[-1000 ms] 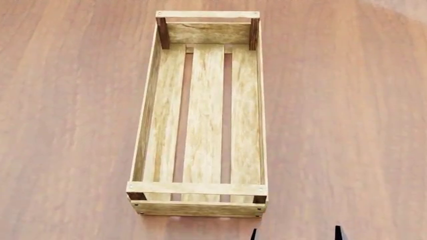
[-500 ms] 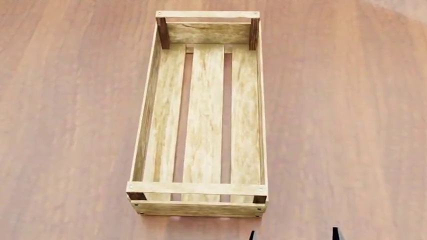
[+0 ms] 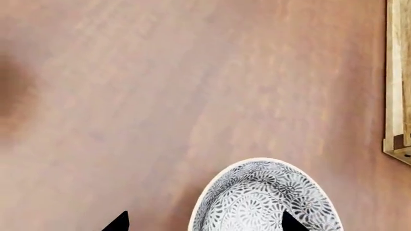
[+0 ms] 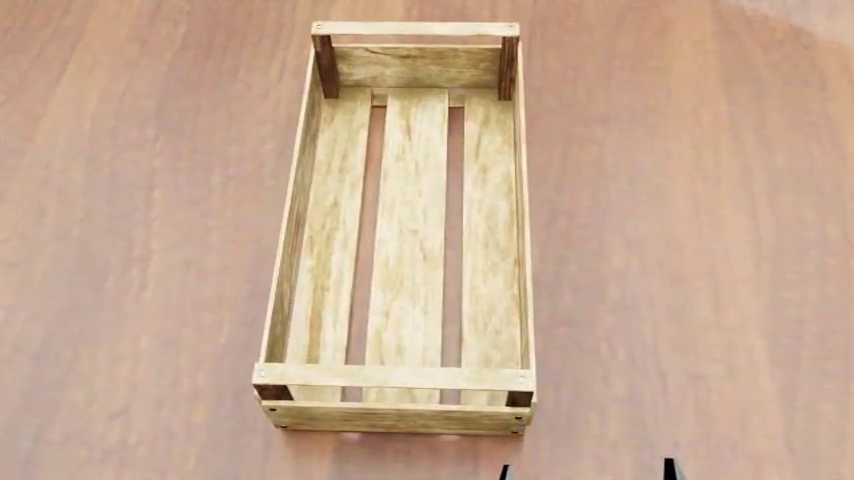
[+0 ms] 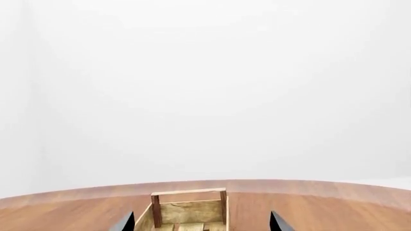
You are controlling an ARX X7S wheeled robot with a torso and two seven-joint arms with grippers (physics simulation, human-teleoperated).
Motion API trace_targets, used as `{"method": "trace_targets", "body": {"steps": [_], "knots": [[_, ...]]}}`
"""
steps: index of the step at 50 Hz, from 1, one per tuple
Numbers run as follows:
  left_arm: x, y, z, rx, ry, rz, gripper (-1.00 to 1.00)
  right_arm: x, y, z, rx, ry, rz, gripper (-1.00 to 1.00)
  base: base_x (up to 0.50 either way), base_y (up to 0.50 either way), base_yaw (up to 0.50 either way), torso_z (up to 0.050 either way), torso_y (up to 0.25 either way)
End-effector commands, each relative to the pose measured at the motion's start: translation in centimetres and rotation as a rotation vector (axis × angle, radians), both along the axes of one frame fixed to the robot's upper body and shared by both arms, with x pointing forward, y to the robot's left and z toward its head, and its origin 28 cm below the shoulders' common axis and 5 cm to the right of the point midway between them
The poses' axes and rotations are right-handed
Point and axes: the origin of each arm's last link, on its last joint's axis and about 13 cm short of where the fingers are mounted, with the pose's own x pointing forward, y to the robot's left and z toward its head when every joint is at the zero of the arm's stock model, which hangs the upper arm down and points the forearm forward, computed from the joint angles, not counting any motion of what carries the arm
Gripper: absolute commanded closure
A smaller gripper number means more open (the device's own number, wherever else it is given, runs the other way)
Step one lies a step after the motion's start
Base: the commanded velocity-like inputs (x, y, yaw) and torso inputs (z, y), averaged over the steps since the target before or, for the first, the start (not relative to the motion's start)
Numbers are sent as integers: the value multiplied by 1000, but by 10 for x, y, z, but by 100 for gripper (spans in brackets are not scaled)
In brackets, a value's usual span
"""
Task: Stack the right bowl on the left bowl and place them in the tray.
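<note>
The tray (image 4: pixel 395 378), a long light-wood slatted crate, lies empty in the middle of the head view. No bowl shows in that view. In the left wrist view a grey-and-white patterned bowl (image 3: pixel 260 197) sits on the table beside the tray's corner (image 3: pixel 397 96). My left gripper (image 3: pixel 205 224) is open, with one fingertip (image 3: pixel 292 223) over the bowl's inside and the other over bare table, so the bowl's rim lies between them. A second bowl is out of view. My right gripper (image 4: pixel 587 472) is open and empty just in front of the tray's near end, and its wrist view looks along the tray (image 5: pixel 189 211).
The brown wooden table (image 4: pixel 134 250) spreads on both sides of the tray. Beyond the table's far edge (image 5: pixel 308 185) there is only white background. Only the tips of the right gripper show in the head view, at the lower edge.
The right gripper's tips have slipped slightly lower in the head view. The tray has not moved.
</note>
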Motion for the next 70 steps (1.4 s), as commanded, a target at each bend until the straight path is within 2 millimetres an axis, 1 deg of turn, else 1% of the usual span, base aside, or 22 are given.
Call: {"method": "trace_targets", "body": {"steps": [1, 8, 10, 18, 28, 59, 60, 70], "knots": [[1, 2, -6, -34, -6, 26, -100, 2, -1, 0, -20, -13, -8, -100, 0, 0, 0, 0, 0], [0, -2, -9, -37, 16, 3, -100, 2, -1, 0, -20, -15, -11, -100, 0, 0, 0, 0, 0], [0, -1, -11, -36, 17, 2, -100, 2, -1, 0, -20, -15, -11, -100, 0, 0, 0, 0, 0], [0, -2, -10, -29, 14, 2, -100, 2, -1, -1, -23, -10, -11, -100, 0, 0, 0, 0, 0], [-1, 0, -16, -27, 27, 16, -100, 3, -1, -2, -25, -7, -10, -100, 0, 0, 0, 0, 0], [0, -4, -24, -27, 47, -3, -100, 2, -1, -2, -30, -5, -8, -100, 0, 0, 0, 0, 0], [0, -4, -24, -25, 47, -3, 100, 2, -1, -3, -30, -4, -7, -100, 0, 0, 0, 0, 0], [-1, -5, -22, -4, 38, -1, 100, 2, -1, -3, -32, -2, -6, -100, 0, 0, 0, 0, 0]]}}
